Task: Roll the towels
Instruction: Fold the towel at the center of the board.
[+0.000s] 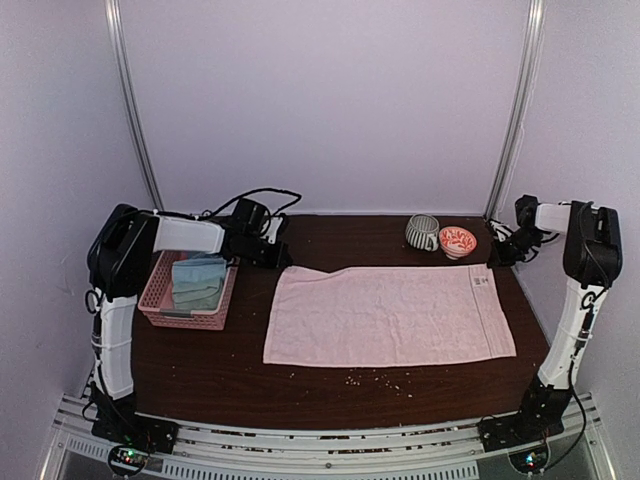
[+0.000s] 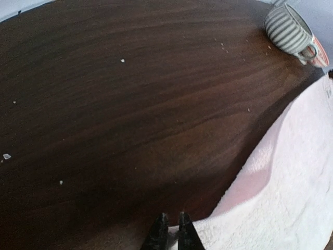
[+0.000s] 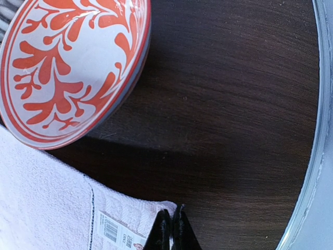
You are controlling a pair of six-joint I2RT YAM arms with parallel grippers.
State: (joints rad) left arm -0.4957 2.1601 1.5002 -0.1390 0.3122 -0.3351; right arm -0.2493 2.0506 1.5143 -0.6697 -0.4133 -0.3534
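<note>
A: While the left gripper [image 2: 169, 229] is slightly open, what's in it?
B: A far corner of the pink towel [image 1: 385, 315]. The right gripper [image 3: 171, 227] pinches the other far corner. The towel lies spread flat on the table [image 1: 240, 385], with the bowl [image 3: 73, 62] just beside that corner.

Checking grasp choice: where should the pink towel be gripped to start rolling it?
Probably at its two far corners, approached from the far edge: the pink towel lies spread flat, so only its edges offer a lip to pinch.
</note>
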